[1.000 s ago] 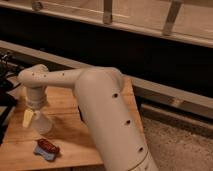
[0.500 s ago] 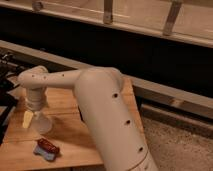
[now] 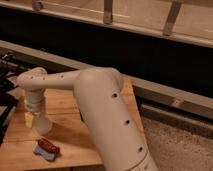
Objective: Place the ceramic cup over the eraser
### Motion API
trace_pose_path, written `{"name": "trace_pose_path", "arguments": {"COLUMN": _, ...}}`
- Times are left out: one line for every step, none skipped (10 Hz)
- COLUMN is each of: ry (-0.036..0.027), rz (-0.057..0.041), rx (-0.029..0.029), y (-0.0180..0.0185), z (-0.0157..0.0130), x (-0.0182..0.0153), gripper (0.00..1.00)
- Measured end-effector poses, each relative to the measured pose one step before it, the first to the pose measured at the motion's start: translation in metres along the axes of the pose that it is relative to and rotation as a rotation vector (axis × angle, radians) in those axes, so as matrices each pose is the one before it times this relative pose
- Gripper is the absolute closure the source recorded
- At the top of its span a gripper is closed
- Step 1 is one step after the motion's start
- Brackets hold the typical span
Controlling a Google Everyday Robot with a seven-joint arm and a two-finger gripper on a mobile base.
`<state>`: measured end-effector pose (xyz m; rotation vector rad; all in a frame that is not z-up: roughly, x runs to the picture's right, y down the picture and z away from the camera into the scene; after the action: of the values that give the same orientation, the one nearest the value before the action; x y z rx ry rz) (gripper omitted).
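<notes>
My white arm [image 3: 100, 110] reaches left across the wooden table [image 3: 75, 135]. Its wrist points down, and my gripper [image 3: 41, 125] is low over the left part of the table top. The small pale yellow shape on the gripper's left looks like one of its own finger pads. A small blue thing with a red-brown top [image 3: 46, 147] lies on the table just in front of the gripper. I cannot tell whether it is the eraser. The striped ceramic cup is hidden or out of view.
A dark shape [image 3: 5, 102] sits at the table's left edge. A dark wall with a ledge [image 3: 150, 65] runs behind the table. Speckled floor [image 3: 175, 145] lies to the right, past the table's right edge.
</notes>
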<state>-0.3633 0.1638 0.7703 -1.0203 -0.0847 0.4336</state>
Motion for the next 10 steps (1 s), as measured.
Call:
{"name": "trace_pose_path", "arguments": {"ry": -0.01631, "rz": 0.02857, "rx": -0.01074, "y": -0.00215, "z": -0.00138, "x": 0.00465, "gripper": 0.58}}
{"name": "trace_pose_path", "arguments": {"ry": -0.01485, "rz": 0.02866, "rx": -0.02519, "y": -0.00161, "z": 0.00284, "x": 0.00367, "gripper": 0.7}}
{"name": "trace_pose_path", "arguments": {"ry": -0.00172, "rz": 0.00672, "rx": -0.00263, "y": -0.00062, "z": 0.00165, "x": 0.00059, "gripper": 0.82}}
{"name": "trace_pose_path", "arguments": {"ry": -0.0005, "rz": -0.00048, "rx": 0.00047, "y": 0.00003, "z": -0.00024, "x": -0.0002, "gripper": 0.91}}
{"name": "trace_pose_path", "arguments": {"ry": 0.00093, "rz": -0.00025, "rx": -0.00008, "y": 0.00011, "z": -0.0001, "x": 0.00014, "gripper": 0.97}}
{"name": "trace_pose_path", "arguments": {"ry": 0.00107, "rz": -0.00003, "rx": 0.00016, "y": -0.00004, "z": -0.00011, "x": 0.00026, "gripper": 1.0}}
{"name": "trace_pose_path", "arguments": {"ry": 0.00018, "rz": 0.00066, "rx": -0.00453, "y": 0.00167, "z": 0.00007, "x": -0.00019, "gripper": 1.0}}
{"name": "trace_pose_path", "arguments": {"ry": 0.00245, "rz": -0.00235, "rx": -0.00195, "y": 0.00196, "z": 0.00072, "x": -0.00057, "gripper": 1.0}}
{"name": "trace_pose_path", "arguments": {"ry": -0.00005, "rz": -0.00025, "rx": 0.00081, "y": -0.00027, "z": -0.00002, "x": 0.00002, "gripper": 1.0}}
{"name": "trace_pose_path", "arguments": {"ry": 0.00042, "rz": -0.00112, "rx": 0.00187, "y": -0.00037, "z": -0.00049, "x": 0.00001, "gripper": 1.0}}
